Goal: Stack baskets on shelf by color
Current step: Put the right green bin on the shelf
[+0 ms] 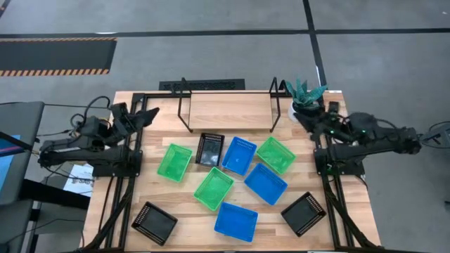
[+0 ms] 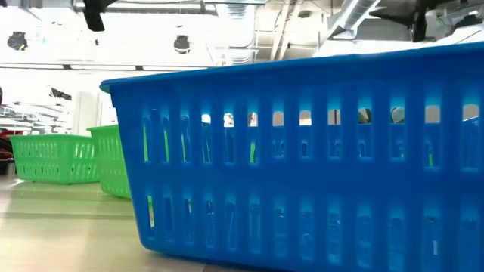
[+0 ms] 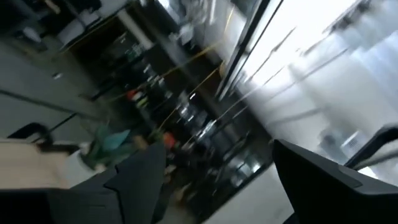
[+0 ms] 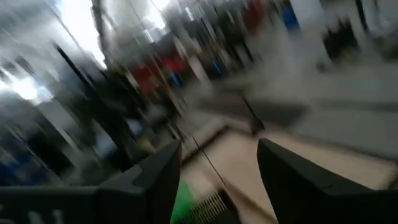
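Note:
Three green baskets (image 1: 174, 161), three blue baskets (image 1: 266, 183) and three black baskets (image 1: 154, 222) lie scattered on the wooden table, each resting on its base. The black wire shelf (image 1: 225, 105) stands at the table's far edge with nothing on it. My left gripper (image 1: 148, 112) hangs open above the far left corner, left of the shelf. My right gripper (image 1: 301, 118) hangs open above the far right corner, right of the shelf. Both wrist views show nothing between the fingers of the left gripper (image 3: 224, 186) or the right gripper (image 4: 221, 180). In the low view, one blue basket (image 2: 302, 151) fills most of the picture.
A white pot with a teal plant (image 1: 306, 98) stands at the far right corner, just beyond my right gripper. The arms' black frames (image 1: 119, 165) line both side edges of the table. Bare wood lies between the shelf and the baskets.

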`<move>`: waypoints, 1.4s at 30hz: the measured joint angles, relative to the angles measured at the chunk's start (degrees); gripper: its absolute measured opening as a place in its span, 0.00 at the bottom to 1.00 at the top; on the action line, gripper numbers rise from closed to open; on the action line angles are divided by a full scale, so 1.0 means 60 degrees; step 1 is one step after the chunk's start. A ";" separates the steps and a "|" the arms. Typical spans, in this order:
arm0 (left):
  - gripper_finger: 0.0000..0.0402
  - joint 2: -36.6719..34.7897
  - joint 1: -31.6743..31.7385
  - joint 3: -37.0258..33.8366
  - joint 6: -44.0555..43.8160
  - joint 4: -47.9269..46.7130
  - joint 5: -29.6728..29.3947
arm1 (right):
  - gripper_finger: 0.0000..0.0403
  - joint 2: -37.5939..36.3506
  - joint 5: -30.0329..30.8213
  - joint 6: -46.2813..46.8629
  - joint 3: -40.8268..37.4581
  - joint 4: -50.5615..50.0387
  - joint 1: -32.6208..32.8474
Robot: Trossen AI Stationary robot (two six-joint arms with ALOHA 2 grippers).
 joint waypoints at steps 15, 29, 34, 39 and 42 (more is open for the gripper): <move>0.71 0.1571 -0.0004 0.1667 0.0513 -0.2263 0.0635 | 0.56 0.3863 -0.0260 0.3891 0.2916 -0.7820 -0.0115; 0.71 0.1608 -0.0004 0.1671 0.0533 -0.2586 0.0609 | 0.59 0.5432 -0.2306 0.5783 0.1976 -0.9598 0.0667; 0.71 0.1608 -0.0004 0.1671 0.0612 -0.2608 0.0610 | 0.60 0.6024 -0.2295 0.5391 0.1925 -0.9530 0.0396; 0.71 0.1753 -0.0003 0.1678 0.0753 -0.2771 0.0515 | 0.60 0.6741 -0.2298 0.5050 0.1925 -0.9612 0.0183; 0.71 0.1892 0.0000 0.1675 0.0824 -0.3063 0.0500 | 0.60 0.7145 -0.2298 0.5004 0.1925 -0.9616 0.0121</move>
